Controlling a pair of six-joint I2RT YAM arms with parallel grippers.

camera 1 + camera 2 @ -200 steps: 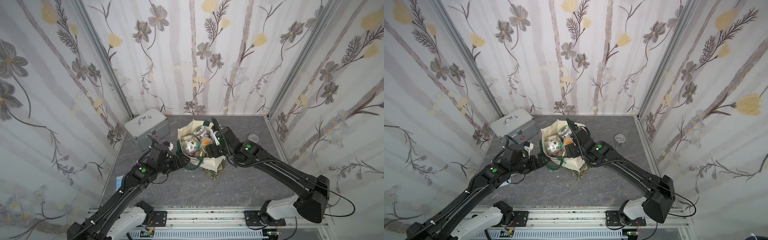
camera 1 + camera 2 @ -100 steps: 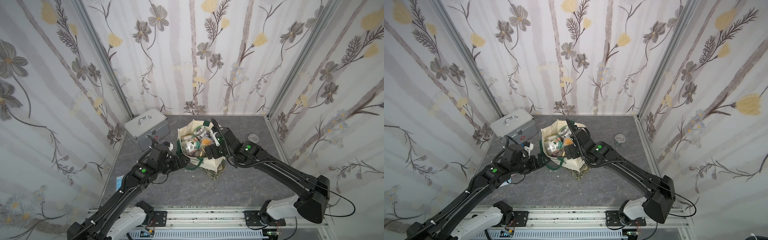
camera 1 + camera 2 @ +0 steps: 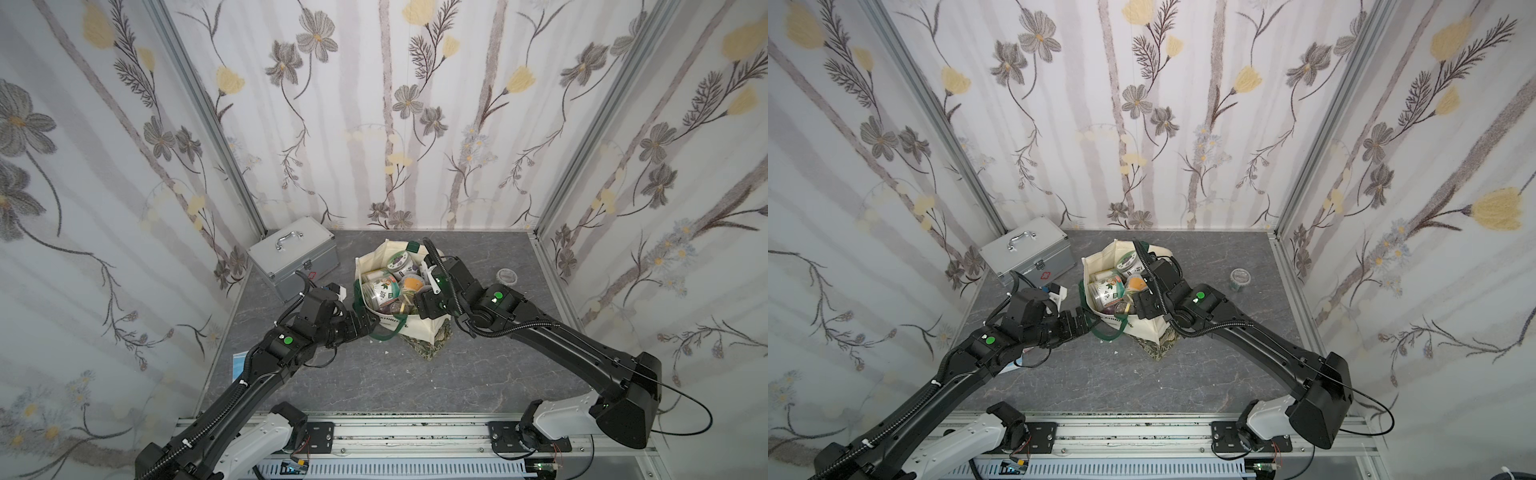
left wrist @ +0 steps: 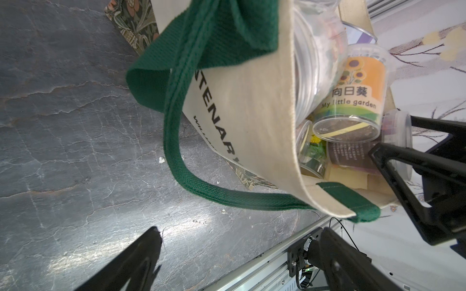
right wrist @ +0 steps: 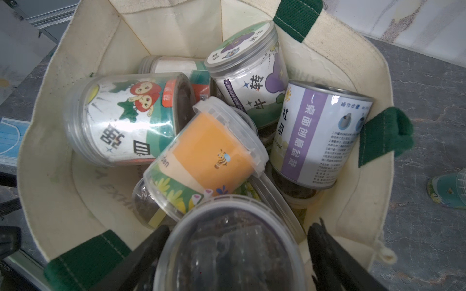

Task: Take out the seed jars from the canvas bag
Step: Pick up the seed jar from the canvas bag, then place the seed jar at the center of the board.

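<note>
Top views, bag: in both top views I see the canvas bag [image 3: 409,328] standing open mid-table, with seed jars [image 3: 380,293] heaped inside.
Top views, surroundings: a silver metal case [image 3: 291,253] sits near the bag, behind it and to its left. One loose jar [image 3: 1239,279] stands well apart by the right wall. A blue face mask [image 3: 239,361] lies partly under my left arm.
Top views, arms: the left gripper [image 3: 371,322] is at the bag's near-left side, by its green handle [image 3: 384,332]. The right gripper [image 3: 417,303] reaches into the bag's mouth.
Left wrist: my fingers [image 4: 141,254] stand wide apart with nothing between them. The handle loop hangs ahead. The bag's wall hides most jars, but an orange-labelled jar [image 4: 353,93] shows.
Right wrist: two fingers closely flank a clear-lidded jar [image 5: 232,252], and I cannot tell whether they press on it. Beyond it lie a red-cartoon jar [image 5: 121,118] and a purple-labelled tin [image 5: 320,136].
Surface, room: a dark grey veined table [image 3: 395,374], with floral wallpaper [image 3: 415,124] on three sides.
</note>
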